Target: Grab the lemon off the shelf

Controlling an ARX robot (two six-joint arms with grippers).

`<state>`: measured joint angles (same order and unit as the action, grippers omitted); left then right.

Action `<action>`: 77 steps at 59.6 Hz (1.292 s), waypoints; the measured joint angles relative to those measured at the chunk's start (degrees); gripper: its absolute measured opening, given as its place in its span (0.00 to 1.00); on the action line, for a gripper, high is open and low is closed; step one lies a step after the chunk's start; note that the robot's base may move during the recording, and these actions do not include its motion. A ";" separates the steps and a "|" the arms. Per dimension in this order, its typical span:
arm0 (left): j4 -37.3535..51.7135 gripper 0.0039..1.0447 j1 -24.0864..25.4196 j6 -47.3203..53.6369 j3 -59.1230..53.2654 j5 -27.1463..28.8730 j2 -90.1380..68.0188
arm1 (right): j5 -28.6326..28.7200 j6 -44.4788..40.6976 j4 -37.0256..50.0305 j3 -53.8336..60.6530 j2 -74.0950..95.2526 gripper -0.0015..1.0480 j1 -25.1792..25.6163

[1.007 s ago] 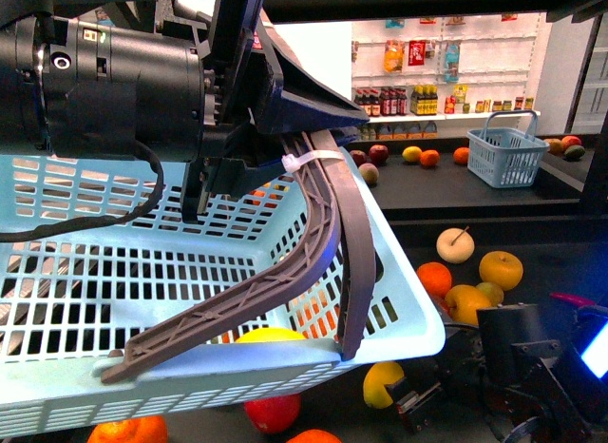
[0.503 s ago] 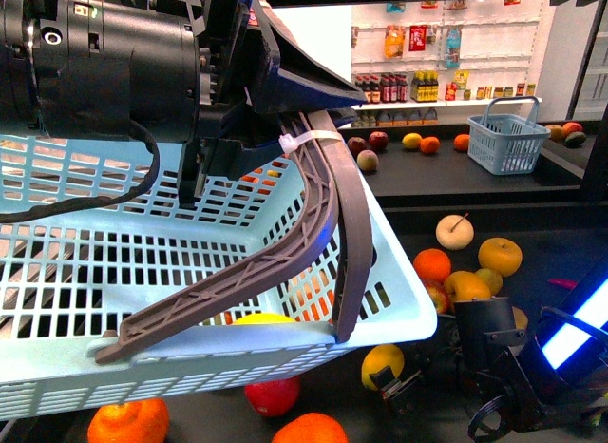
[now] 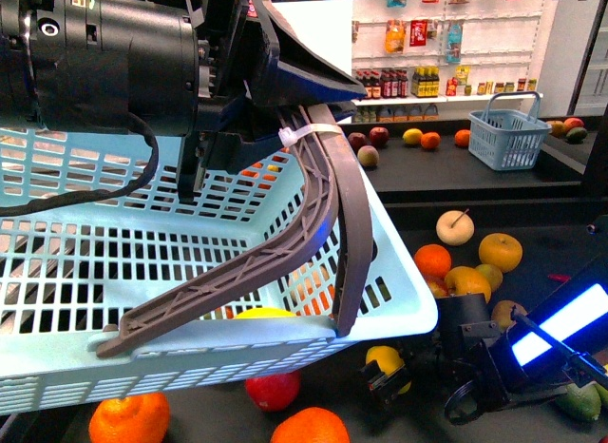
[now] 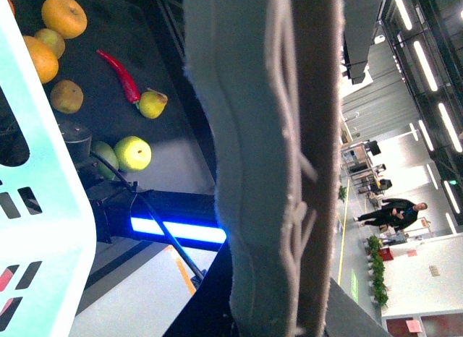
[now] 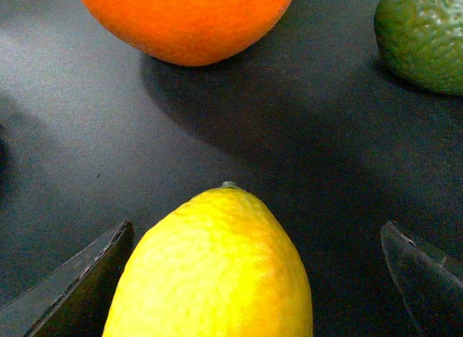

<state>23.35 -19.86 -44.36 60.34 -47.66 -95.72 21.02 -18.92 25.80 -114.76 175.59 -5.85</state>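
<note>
While straddling lemon (image 5: 217, 279) with right pincer (image 5: 257, 225) spread, finds long axis running straight ahead down the gap; farther than left pincer (image 3: 214, 163), clamped on handle (image 3: 323, 215).

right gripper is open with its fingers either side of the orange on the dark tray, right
No. The right gripper is open over the dark tray, but the fruit between its fingers is the lemon; the orange lies beyond it. The right wrist view shows this.
</note>
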 joint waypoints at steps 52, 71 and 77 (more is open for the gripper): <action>0.00 0.09 0.00 0.00 0.00 -0.09 0.00 | 4.92 6.95 20.20 41.29 -39.80 0.45 14.64; 0.00 0.09 0.00 0.02 0.00 -0.11 0.00 | 9.11 18.60 22.14 55.10 -62.45 0.45 8.26; 0.00 0.09 -0.02 0.00 0.00 -0.13 0.00 | 9.09 19.71 22.40 58.55 -65.46 0.45 4.74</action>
<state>23.35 -19.88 -44.36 60.34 -47.79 -95.72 30.11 0.80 48.21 -56.21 110.13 -1.10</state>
